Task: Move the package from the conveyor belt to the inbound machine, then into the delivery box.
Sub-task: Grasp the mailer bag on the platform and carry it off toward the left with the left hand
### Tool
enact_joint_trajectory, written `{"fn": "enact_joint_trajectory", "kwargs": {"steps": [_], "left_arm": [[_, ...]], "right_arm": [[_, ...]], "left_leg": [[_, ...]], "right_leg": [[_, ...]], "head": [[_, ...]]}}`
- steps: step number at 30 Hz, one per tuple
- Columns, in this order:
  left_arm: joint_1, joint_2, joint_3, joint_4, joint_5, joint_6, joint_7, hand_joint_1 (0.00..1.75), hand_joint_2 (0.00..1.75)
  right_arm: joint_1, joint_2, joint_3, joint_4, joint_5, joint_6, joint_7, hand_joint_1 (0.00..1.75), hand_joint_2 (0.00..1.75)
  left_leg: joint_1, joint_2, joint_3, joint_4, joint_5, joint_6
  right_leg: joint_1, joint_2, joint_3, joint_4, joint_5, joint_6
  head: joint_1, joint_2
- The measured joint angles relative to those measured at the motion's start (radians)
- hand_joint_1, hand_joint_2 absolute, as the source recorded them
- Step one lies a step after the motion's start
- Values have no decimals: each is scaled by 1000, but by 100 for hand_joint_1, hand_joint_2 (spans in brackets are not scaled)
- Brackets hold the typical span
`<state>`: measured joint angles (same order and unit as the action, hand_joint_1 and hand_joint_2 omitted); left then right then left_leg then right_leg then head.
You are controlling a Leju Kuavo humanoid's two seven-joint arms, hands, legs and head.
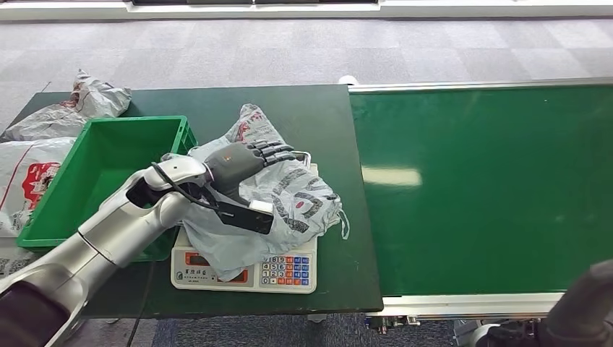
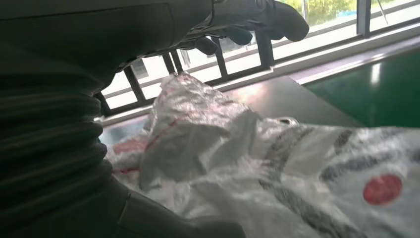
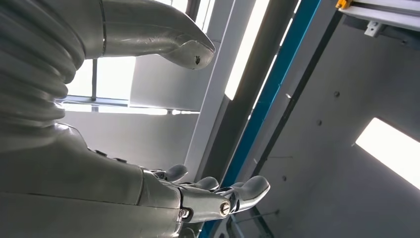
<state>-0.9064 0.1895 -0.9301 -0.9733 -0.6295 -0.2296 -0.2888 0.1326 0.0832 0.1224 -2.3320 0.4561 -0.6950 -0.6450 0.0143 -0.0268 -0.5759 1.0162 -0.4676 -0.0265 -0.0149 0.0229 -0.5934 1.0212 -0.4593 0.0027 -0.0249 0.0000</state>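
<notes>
A crumpled grey plastic package (image 1: 289, 195) with black and red print lies on the white weighing scale (image 1: 246, 275), the inbound machine, on the dark table. My left hand (image 1: 246, 163) hovers over the package's left part with its fingers stretched out. In the left wrist view the fingers (image 2: 267, 17) stand clear above the package (image 2: 237, 163), and daylight shows between them and the plastic. My right hand (image 3: 99, 173) is spread and holds nothing. Its arm (image 1: 578, 311) sits low at the front right, below the green conveyor belt (image 1: 484, 188).
A green delivery box (image 1: 108, 166) stands on the table just left of the scale. Other grey and white packages (image 1: 72, 108) lie on the table at the far left. The dark table (image 1: 318, 108) butts against the belt's left end.
</notes>
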Motion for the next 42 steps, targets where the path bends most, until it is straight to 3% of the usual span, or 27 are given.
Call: {"fn": "enact_joint_trajectory", "kwargs": {"steps": [9, 20, 22, 24, 26, 32, 42], "left_arm": [[85, -94, -52, 207, 44, -4, -61, 0, 0], [101, -136, -97, 351, 38, 10, -94, 0, 0], [101, -139, -100, 360, 35, 13, -95, 0, 87], [100, -142, -102, 366, 35, 14, -95, 88, 175], [100, -144, -104, 371, 35, 15, -96, 175, 175], [94, -136, -104, 368, 29, 33, -99, 175, 175], [79, -74, -105, 287, 0, 24, -86, 175, 175]], "right_arm": [[-22, 3, 16, 0, 66, 0, 53, 0, 175], [-38, 11, 42, 5, 87, 0, 85, 0, 175], [-42, 11, 45, 6, 90, 0, 93, 0, 175], [-45, 11, 47, 7, 91, 0, 95, 0, 175], [-48, 11, 50, 8, 90, 0, 98, 0, 175], [-58, 11, 57, 13, 81, 1, 107, 0, 175], [-68, 9, 58, 20, 61, 6, 103, 0, 175]], "left_leg": [[0, 0, -1, 0, 0, 0], [0, -2, 2, 0, -1, 1], [-1, -3, 3, 0, -1, 2], [-1, -3, 2, 0, -2, 3], [-1, -3, 1, 0, -3, 4], [-1, -5, 3, -1, -4, 5], [-1, -3, 10, -1, -4, 4]], "right_leg": [[0, 0, 0, 0, 0, 0], [0, -2, 6, 0, -1, 1], [0, -3, 8, 0, -1, 1], [0, -3, 10, -1, -2, 2], [-1, -3, 13, -1, -4, 4], [-1, -5, 17, -1, -5, 4], [0, -3, 16, -1, -5, 3]], "head": [[0, 0], [0, 0], [0, 0], [0, 0], [0, 0], [0, 0], [0, 0]]}}
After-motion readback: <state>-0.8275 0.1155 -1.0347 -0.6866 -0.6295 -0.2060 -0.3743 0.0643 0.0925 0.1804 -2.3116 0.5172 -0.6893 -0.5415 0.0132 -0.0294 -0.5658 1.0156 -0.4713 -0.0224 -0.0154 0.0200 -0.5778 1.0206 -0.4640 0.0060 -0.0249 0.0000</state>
